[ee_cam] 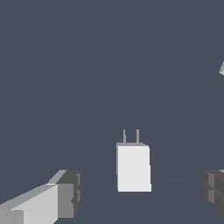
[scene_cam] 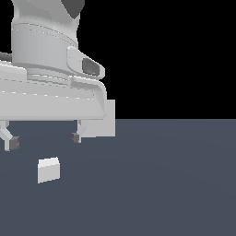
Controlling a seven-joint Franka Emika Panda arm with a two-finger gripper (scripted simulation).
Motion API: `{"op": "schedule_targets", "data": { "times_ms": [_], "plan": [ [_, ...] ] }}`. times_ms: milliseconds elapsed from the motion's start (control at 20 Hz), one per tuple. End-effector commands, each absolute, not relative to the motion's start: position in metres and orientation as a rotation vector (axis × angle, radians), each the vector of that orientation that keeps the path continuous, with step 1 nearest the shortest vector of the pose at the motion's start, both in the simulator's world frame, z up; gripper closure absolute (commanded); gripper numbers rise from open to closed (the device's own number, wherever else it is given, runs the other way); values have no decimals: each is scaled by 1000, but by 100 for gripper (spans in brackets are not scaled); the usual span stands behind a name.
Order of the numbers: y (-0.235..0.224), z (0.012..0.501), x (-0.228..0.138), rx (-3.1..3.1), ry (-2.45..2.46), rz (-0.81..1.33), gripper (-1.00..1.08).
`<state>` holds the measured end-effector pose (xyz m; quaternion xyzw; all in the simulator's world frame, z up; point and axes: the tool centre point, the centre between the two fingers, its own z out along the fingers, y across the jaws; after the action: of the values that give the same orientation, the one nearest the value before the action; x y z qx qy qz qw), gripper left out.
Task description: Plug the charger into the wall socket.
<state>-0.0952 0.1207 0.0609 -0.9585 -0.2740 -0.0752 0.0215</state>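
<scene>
Hovering above the charger, fingers spread wide

We are holding our gripper [ee_cam: 139,194] over the worktop [scene_cam: 175,184] with the fingers [ee_cam: 65,194] wide apart and empty; one charger [ee_cam: 133,168] is lying flat below and between them, its long axis running away from the wrist, two prongs pointing away from the wrist. One wall socket [scene_cam: 103,120] is standing upright behind the arm, well apart from the charger.

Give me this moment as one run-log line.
phase: approach | gripper: open, empty, above charger | charger: on floor, two prongs visible, ungrasped | wall socket: upright, partly hidden behind arm | plugged: no
</scene>
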Motion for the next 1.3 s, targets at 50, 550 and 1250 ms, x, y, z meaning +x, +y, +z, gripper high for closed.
{"op": "schedule_targets", "data": {
  "times_ms": [50, 550, 1250],
  "plan": [
    [121, 55, -96, -2971, -849, -232, -92],
    [120, 18, -96, -2972, -849, -232, -92],
    [120, 12, -96, -2972, -849, -232, 108]
  ]
}}
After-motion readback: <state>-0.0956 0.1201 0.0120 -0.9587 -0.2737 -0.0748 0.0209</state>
